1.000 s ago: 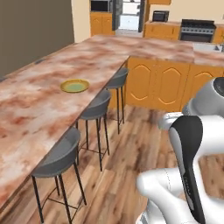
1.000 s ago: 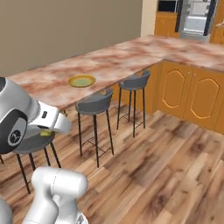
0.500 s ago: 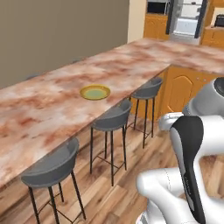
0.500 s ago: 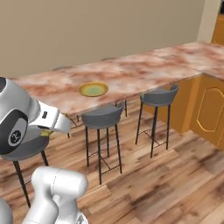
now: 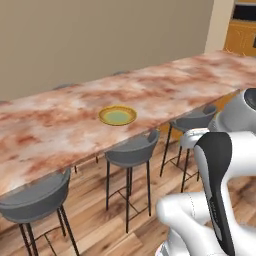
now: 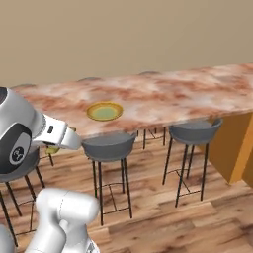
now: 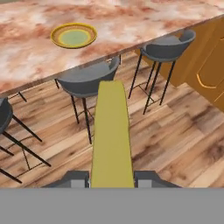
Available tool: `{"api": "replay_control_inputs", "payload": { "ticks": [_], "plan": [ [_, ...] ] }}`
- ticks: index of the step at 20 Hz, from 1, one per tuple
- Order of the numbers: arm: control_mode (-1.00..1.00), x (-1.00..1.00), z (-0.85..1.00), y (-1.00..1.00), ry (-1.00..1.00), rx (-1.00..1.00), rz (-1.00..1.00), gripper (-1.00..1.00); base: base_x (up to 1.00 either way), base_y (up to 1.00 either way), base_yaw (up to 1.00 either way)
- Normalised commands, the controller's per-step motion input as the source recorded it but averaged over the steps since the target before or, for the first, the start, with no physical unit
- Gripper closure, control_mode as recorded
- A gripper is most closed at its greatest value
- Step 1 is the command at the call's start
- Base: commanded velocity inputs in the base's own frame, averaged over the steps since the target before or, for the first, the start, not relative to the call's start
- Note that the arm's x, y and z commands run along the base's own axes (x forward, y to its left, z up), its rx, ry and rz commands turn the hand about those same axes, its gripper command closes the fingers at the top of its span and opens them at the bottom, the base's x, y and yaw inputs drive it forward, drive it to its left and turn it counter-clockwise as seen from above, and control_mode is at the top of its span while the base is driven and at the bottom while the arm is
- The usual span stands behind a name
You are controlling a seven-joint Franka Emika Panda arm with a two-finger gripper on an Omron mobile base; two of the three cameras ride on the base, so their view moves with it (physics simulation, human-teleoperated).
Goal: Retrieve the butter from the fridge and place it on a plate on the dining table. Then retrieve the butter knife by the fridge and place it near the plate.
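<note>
While the butter (image 7: 111, 131) is carried toward the dining table (image 5: 60, 125), the step in hand is judged to be the approach for the first placement: the plate (image 5: 117, 115) lies bare on the marbled top, just behind the edge above a grey stool (image 5: 131, 149). The butter knife is not yet fetched. For the next move, the gripper (image 7: 111, 178) must be brought over the table edge and above the plate's green centre, then lowered before release; a drop short of the rim would land on the stool or the wooden floor (image 7: 175, 135). In the hand view, the fingers (image 7: 75, 178) are seen closed narrowly on the near end of the yellow stick, which projects forward between them.
</note>
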Motion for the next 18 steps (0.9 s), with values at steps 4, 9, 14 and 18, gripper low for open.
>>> {"api": "replay_control_inputs", "payload": {
  "ticks": [4,9,14,18],
  "plan": [
    [1.0,0.0,0.0,0.0,0.0,0.0,0.0,1.0,0.45,-0.99,0.51],
    [1.0,0.0,0.0,0.0,0.0,0.0,0.0,1.0,0.4,-0.81,0.5],
    [1.0,0.0,0.0,0.0,0.0,0.0,0.0,1.0,0.11,-0.07,0.33],
    [1.0,0.0,0.0,0.0,0.0,0.0,0.0,1.0,0.37,0.19,0.16]
  ]
}}
